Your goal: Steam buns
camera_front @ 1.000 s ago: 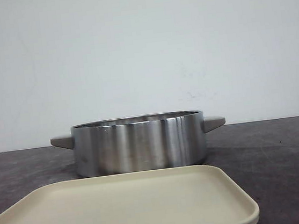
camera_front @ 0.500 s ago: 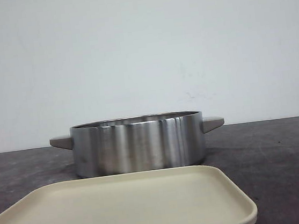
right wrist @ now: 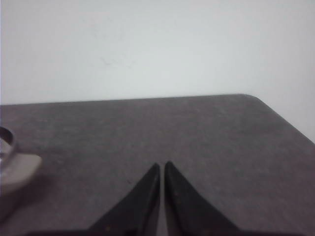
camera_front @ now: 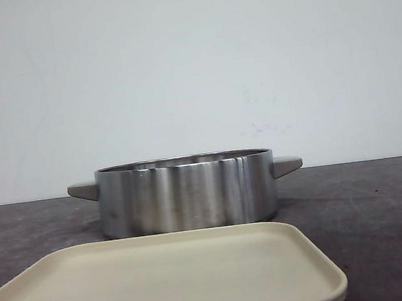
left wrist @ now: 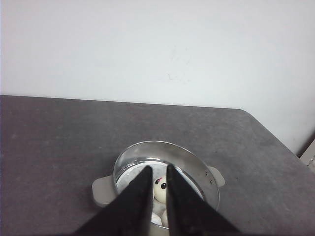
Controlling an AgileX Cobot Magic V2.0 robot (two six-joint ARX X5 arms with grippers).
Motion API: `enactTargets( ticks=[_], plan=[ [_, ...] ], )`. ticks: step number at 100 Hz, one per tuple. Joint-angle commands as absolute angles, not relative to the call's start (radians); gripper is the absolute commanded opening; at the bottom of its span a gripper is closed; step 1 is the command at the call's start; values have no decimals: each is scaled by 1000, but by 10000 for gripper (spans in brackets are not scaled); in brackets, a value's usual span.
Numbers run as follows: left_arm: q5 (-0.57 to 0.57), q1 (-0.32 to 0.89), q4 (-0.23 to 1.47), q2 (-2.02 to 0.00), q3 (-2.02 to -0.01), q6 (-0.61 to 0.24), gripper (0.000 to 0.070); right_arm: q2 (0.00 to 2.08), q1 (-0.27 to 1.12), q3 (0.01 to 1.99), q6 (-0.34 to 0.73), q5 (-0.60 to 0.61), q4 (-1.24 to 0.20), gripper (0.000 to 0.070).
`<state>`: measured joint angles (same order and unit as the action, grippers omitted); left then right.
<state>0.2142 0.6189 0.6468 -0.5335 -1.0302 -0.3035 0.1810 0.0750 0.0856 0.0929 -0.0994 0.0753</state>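
From the front view, only the brushed steel wall of the pot and its two grey handles were seen; its inside was hidden there. Before it, a cream tray with rounded corners and a raised rim was seen lying bare, cut off by the lower edge of the picture. Neither arm was shown in that view.

The inside of the pot was given only by the left wrist view: the buns were seen lying within it, smooth and white, one showing a dark eye and the rest largely hidden behind the fingers. How many lay there could not be told. The left end effector was held above the pot with its dark, tapered fingers set a narrow gap apart, nothing being gripped.

In the right wrist view, the right end effector was seen closed, the tips all but touching, over bare dark surface. One pot handle was caught at the edge of that picture.

The surface was matte, dark grey and faintly mottled, with a rounded far corner. Wide open room was seen around the pot, bounded behind by a plain pale wall.
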Motion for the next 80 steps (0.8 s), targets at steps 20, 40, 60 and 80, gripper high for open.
enactTargets(
  ticks=[20, 40, 60, 80],
  plan=[
    [220, 623, 635, -535, -1040, -307, 0, 74, 64, 11, 67, -54, 6, 7],
    [220, 623, 635, -535, -1040, -307, 0, -1, 63, 12, 37, -25, -171, 7],
    [220, 623, 635, -535, -1040, -307, 0, 4, 61, 12, 0, -13, -176, 8],
    [220, 623, 635, -535, -1040, -307, 0, 4, 62, 12, -1, -15, -157, 8]
  ],
)
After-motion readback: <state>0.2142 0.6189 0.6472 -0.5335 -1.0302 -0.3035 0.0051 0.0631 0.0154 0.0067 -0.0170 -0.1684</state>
